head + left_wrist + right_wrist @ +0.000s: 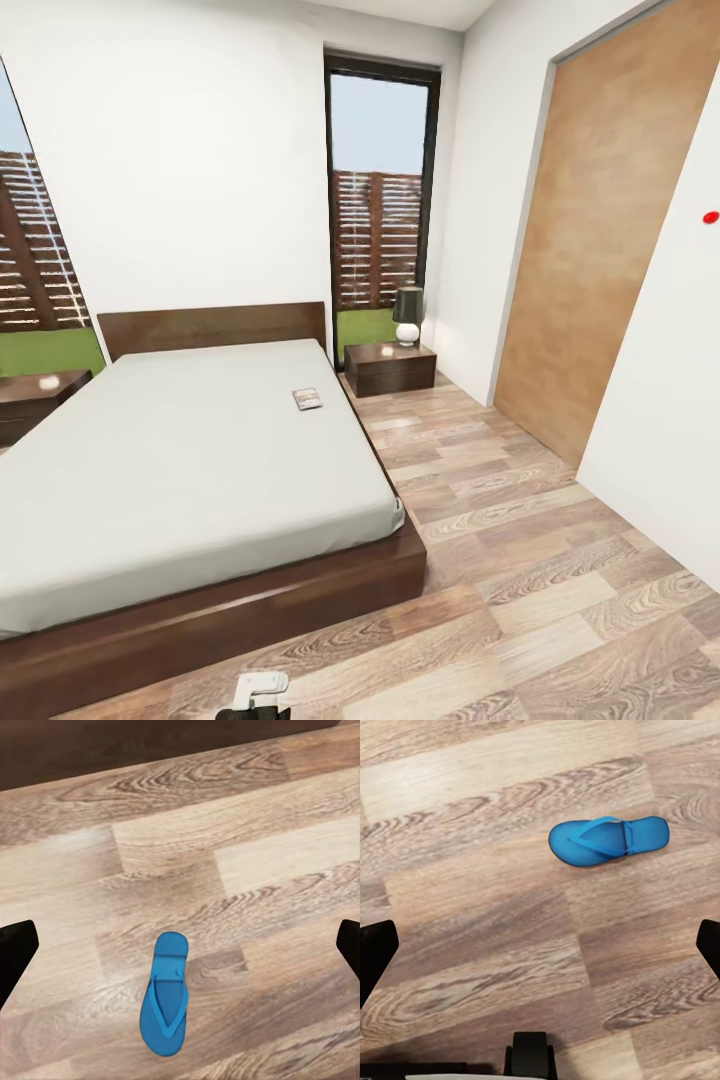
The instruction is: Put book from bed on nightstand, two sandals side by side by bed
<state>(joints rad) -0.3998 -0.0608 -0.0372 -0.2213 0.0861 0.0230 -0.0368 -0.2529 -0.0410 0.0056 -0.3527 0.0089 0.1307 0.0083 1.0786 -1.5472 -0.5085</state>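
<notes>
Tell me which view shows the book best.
The head view: the book lies flat on the bed, near the side facing the lamp nightstand. The wrist views look at floor and a sandal each.

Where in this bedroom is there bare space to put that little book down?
The glossy top of the dark-brown nightstand right of the bed has bare room in front of its lamp. The other nightstand, at the far side, looks mostly bare. The pale mattress around the small paperback book is bare too.
</notes>
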